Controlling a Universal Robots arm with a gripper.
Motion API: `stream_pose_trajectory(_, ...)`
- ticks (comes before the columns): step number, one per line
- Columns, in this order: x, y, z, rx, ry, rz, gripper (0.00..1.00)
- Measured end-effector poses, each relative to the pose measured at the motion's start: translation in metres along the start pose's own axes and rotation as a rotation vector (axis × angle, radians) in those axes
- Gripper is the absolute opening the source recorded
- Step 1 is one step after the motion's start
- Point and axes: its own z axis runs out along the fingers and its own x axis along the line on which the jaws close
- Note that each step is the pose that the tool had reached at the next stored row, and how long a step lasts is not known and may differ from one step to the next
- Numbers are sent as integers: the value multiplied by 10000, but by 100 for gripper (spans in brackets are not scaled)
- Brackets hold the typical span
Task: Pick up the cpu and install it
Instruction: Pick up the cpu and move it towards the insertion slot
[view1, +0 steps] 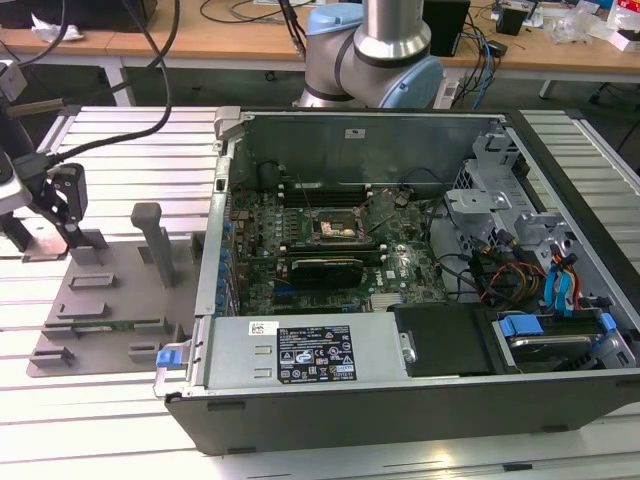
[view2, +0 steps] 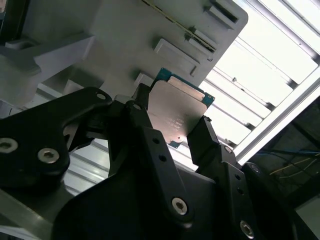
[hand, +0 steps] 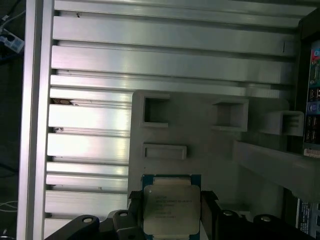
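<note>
- Because the claw (view2: 172, 115) crowds both wrist views, its black fingers (view2: 142, 130) hide the cpu's (view2: 177, 110) near edge. The cpu hangs well above the grey plate (view2: 125, 30).
- In the exterior view the claw is cut off at that view's left edge, above the plate, and its fingertips are hard to make out.
- The claw pinches the cpu, with one finger lying against each of two opposite edges.
- The cpu sits between the fingertips with its pale metal top facing both wrist cameras. A green rim shows along its far edge.
- From the exterior view's left to its right, the plate lies on the slatted table (view1: 120, 130), then the open case (view1: 400, 420) stands just beside it. The arm (view1: 390, 40) rises behind the case.
- The socket (view1: 338, 228) lies inside the case, well apart from the plate and the claw.
- There is one cpu, one claw with two fingers, one plate, one case, one socket and one arm.
- In the first wrist view the plate beyond the cpu carries two square pockets (hand: 156, 110) and one flat bar (hand: 165, 151). A third block (hand: 287, 122) stands clear of a grey post.
</note>
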Motion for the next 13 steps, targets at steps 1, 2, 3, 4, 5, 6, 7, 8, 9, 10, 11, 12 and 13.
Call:
stream_pose_trajectory(1, 0, 0, -14, 0, 0, 0, 55)
stream_pose_trajectory(2, -1, 1, -26, 0, 0, 0, 55)
stream_pose_trajectory(3, -1, 2, -35, 0, 0, 0, 55)
stream_pose_trajectory(4, -1, 2, -43, 0, 0, 0, 55)
stream_pose_trajectory(5, -2, 3, -52, 0, -1, 0, 55)
stream_pose_trajectory(6, -2, 3, -59, 0, -1, 0, 55)
stream_pose_trajectory(7, -2, 4, -70, 0, 0, 0, 55)
stream_pose_trajectory(8, -3, 4, -84, 0, 0, 0, 55)
stream_pose_trajectory(9, -3, 4, -104, 0, 1, 0, 55)
stream_pose_trajectory(10, -3, 4, -118, 0, 0, 0, 55)
stream_pose_trajectory(11, -4, 4, -125, 0, 0, 0, 55)
stream_pose_trajectory(12, -4, 4, -130, 0, 0, 0, 55)
stream_pose_trajectory(13, -4, 5, -138, 0, -1, 0, 55)
